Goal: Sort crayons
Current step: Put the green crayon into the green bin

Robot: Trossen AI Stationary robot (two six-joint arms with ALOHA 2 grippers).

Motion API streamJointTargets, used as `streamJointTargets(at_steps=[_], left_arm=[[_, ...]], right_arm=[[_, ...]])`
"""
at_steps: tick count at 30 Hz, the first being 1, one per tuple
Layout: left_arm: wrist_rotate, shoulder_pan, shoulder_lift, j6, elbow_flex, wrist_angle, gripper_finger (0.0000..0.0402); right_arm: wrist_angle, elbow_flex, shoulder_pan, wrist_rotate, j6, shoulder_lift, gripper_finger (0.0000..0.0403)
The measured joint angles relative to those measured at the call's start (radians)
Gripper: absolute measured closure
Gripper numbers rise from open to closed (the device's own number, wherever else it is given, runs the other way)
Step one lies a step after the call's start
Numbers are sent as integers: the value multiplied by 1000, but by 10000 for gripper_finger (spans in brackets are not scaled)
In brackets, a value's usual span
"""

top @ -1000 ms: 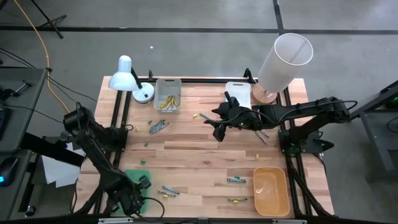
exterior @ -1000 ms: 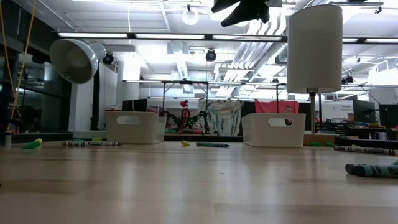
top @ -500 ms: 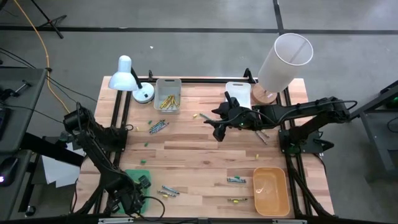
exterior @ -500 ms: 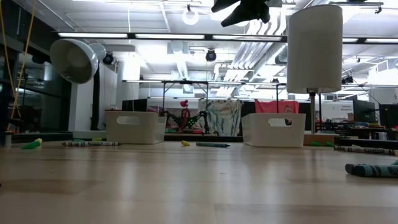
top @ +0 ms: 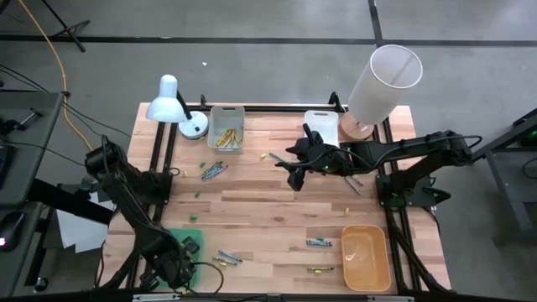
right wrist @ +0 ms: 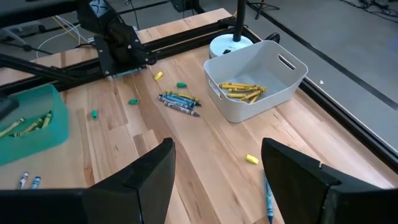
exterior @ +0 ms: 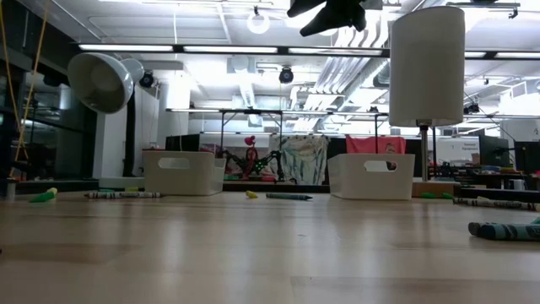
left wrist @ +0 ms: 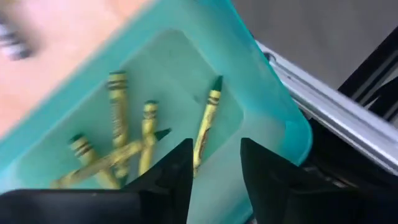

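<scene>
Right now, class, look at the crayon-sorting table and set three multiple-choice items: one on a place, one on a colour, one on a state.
1. Where is the left hand?
A. above the green tray
B. over the orange tray
C. beside the lamp

2. What colour is the tray at the table's near right corner?
A. white
B. orange
C. blue

3. How are the right hand's fingers?
A. shut on a crayon
B. shut and empty
C. open and empty

Answers: 1 A, the left wrist view looks down into the green tray holding green-tipped crayons. 2 B, the high view shows it orange. 3 C, the right wrist view shows its fingers spread, nothing between.
</scene>
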Motion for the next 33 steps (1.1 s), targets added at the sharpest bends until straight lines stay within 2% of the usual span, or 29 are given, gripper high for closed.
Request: streamJointTargets(at_steps=[6, 8, 14, 16, 19, 22, 25, 29, 31, 33], left_arm=[[-29, 152, -179, -48, 97, -93, 275], [-123, 217, -255, -45, 130, -78, 275], [-556, 433, -444, 49, 156, 89, 275], [-621, 511, -474, 63, 156, 131, 275], [-645, 610, -494, 79, 137, 225, 275], [-599, 660, -503, 103, 46, 478, 275], [-529, 676, -493, 107, -100, 806, 275], [-522, 687, -455, 30, -292, 1223, 275], [-532, 688, -447, -6, -353, 1370, 275], [-539, 688, -445, -21, -384, 1431, 275]], right_arm=[[0, 0, 0, -44, -35, -1, 171], [0, 0, 0, -73, -45, -3, 171], [-11, 0, 0, -173, -60, -10, 171], [-21, 0, 0, -212, -60, -14, 171], [-27, 0, 2, -254, -59, -19, 171], [-25, 0, 7, -270, -60, -25, 171], [-24, 0, 9, -272, -60, -30, 171], [-20, -1, 22, -266, -60, -40, 171], [-15, -1, 30, -265, -60, -45, 171], [-18, -1, 38, -264, -60, -48, 171]])
